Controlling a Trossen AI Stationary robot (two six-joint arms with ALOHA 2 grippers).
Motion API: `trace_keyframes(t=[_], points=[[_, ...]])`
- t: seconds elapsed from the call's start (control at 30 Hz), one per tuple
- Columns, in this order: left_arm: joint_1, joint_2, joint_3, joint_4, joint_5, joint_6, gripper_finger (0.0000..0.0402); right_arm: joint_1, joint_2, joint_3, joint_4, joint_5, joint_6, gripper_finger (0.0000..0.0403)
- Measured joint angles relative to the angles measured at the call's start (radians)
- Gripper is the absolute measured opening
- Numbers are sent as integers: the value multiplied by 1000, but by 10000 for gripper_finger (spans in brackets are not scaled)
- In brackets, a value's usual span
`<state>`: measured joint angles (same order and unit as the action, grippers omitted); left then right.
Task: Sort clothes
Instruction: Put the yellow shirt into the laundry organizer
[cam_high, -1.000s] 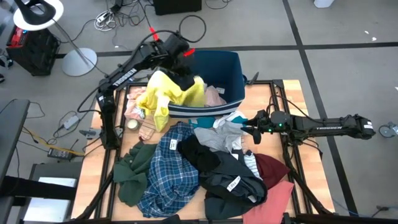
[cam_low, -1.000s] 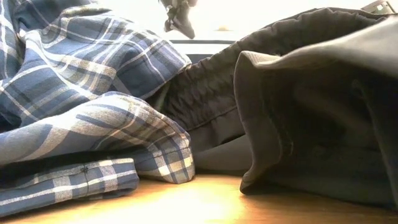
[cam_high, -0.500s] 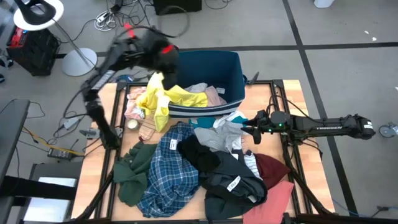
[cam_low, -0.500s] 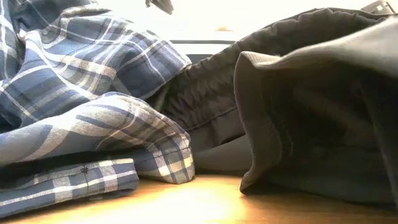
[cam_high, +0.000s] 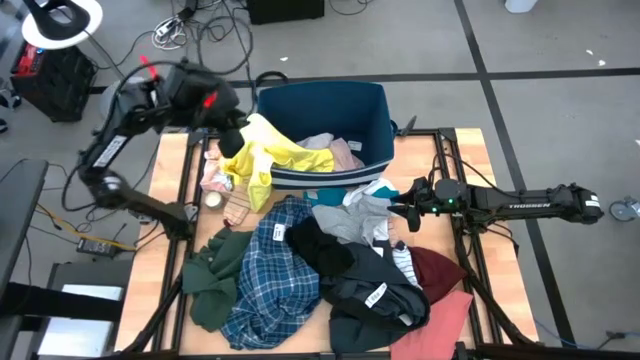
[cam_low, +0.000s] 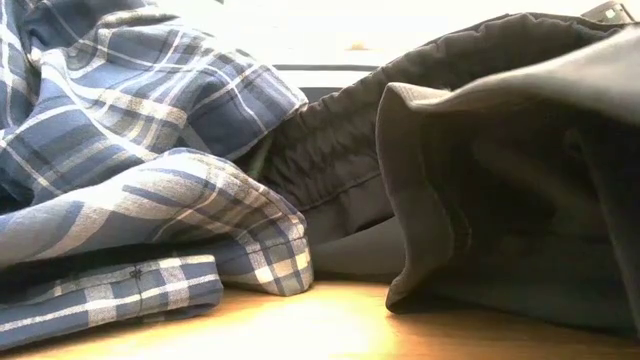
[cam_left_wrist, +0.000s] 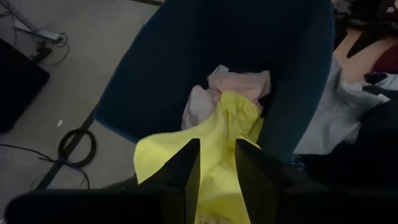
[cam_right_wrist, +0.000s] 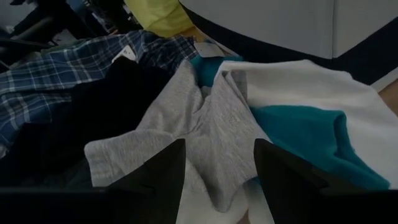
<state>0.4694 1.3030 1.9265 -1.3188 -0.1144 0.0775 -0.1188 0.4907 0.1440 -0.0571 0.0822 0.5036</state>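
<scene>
High view: left tool (cam_high: 232, 143) raised beside yellow garment (cam_high: 272, 152), fingers parted.

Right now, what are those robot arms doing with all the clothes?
They are sorting laundry. The left gripper hangs by the blue bin, its fingers apart, just above the yellow garment that drapes over the bin's rim. The right gripper waits open over a grey garment. A plaid shirt and other clothes lie piled on the table.

The left end effector (cam_high: 232, 140) has let go of the yellow garment (cam_high: 272, 155) and swung away from over the bin (cam_high: 340, 105); the garment now drapes across the bin's rim.
</scene>
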Motion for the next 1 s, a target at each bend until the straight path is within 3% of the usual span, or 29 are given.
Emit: trace_keyframes(t=[0.33,0.53,0.87,1.0], points=[[2,-409,-617,315,-38,-57,105,0,0,0,0,0,1,192],[34,-531,-908,452,-68,-91,105,0,0,0,2,0,4,192],[187,-531,-1146,660,-47,-86,91,0,0,0,5,0,22,192],[258,-531,-1201,692,14,-84,82,0,0,0,5,0,19,192]])
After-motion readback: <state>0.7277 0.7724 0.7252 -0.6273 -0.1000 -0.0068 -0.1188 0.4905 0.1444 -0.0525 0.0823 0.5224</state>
